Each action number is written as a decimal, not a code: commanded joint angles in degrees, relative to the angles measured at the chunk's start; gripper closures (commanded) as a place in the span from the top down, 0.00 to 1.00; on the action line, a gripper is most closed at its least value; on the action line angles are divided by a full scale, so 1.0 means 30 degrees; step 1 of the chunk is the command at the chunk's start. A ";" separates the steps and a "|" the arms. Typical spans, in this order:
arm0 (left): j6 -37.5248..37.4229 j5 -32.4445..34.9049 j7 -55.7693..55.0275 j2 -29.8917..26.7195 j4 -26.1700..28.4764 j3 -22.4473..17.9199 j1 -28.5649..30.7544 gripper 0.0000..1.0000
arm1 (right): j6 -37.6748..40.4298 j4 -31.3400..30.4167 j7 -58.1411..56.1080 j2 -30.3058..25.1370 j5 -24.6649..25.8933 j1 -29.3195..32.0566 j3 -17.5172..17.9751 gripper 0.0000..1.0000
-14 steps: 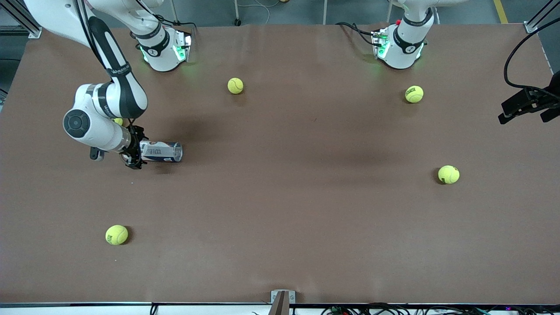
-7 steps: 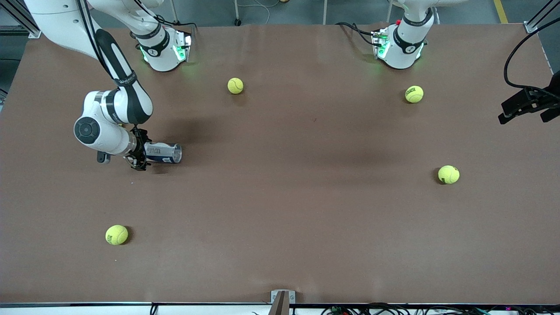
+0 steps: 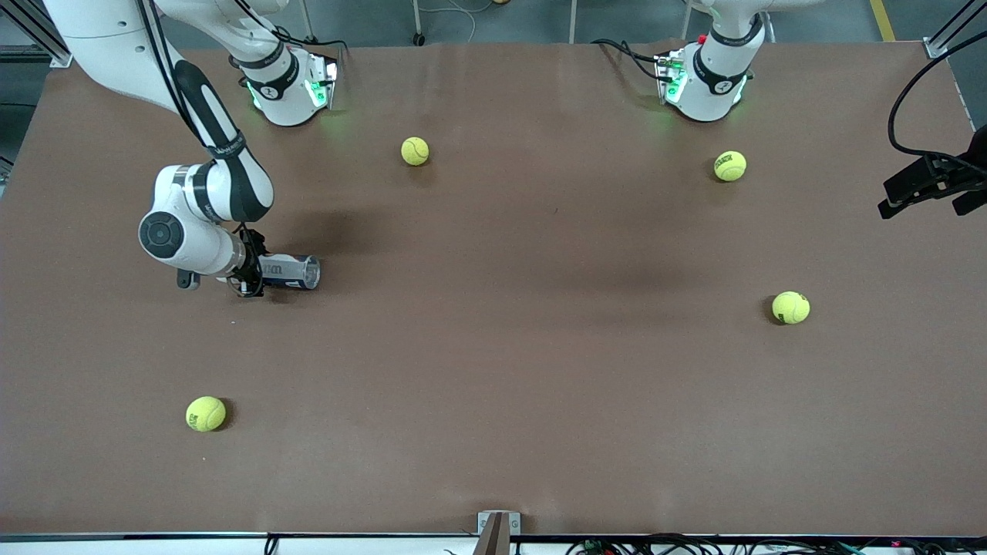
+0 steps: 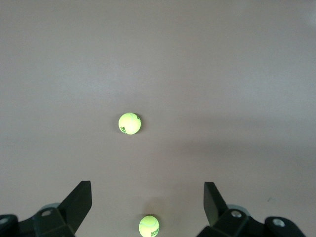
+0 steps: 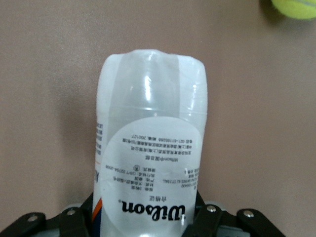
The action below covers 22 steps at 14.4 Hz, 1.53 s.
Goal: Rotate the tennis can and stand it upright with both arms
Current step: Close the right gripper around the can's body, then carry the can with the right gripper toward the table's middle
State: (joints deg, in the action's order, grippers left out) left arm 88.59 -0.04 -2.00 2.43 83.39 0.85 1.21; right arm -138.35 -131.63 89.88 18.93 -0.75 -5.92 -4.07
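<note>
The tennis can [image 3: 287, 271] lies on its side on the brown table, toward the right arm's end; its clear end points to the table's middle. My right gripper [image 3: 250, 271] is low at the can's labelled end and shut on it. In the right wrist view the can [image 5: 150, 148] fills the space between the black fingers [image 5: 207, 219] of the right gripper [image 5: 145, 224], with the Wilson label showing. My left gripper [image 4: 148, 190] hangs open high over the table with nothing between its fingers; it is at the right edge of the front view.
Yellow-green tennis balls lie scattered: one [image 3: 415, 151] between the bases, one [image 3: 729, 166] by the left arm's base, one [image 3: 790, 307] toward the left arm's end, one [image 3: 205, 414] nearer the front camera than the can. Another ball [image 5: 295, 7] lies close to the can.
The right gripper has slid farther onto the can's labelled end and shut on it. The can still lies flat. The left arm has not moved.
</note>
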 commanded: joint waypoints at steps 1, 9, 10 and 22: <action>-0.0173 -0.0075 0.0374 -0.0077 -0.0140 0.0009 0.0096 1.00 | 0.1142 0.0135 0.0333 -0.0392 0.0337 -0.0397 0.0067 0.62; -0.0173 -0.0075 0.0374 -0.0106 -0.0140 0.0009 0.0096 1.00 | 0.4693 0.2537 0.1939 -0.1770 -0.0014 -0.3381 0.0389 0.62; -0.0173 -0.0075 0.0374 -0.0106 -0.0140 0.0009 0.0096 1.00 | 0.4692 0.3091 0.2496 -0.1683 -0.0014 -0.4113 0.0389 0.62; -0.0173 -0.0075 0.0374 -0.0106 -0.0140 0.0009 0.0096 1.00 | 0.4663 1.5568 0.7244 0.6163 -0.2066 -1.2932 0.0186 0.62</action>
State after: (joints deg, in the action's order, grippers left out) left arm 88.59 -0.04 -2.00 2.43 83.36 0.87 1.28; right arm -125.37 -93.50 109.45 31.16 -6.80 -41.46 -2.39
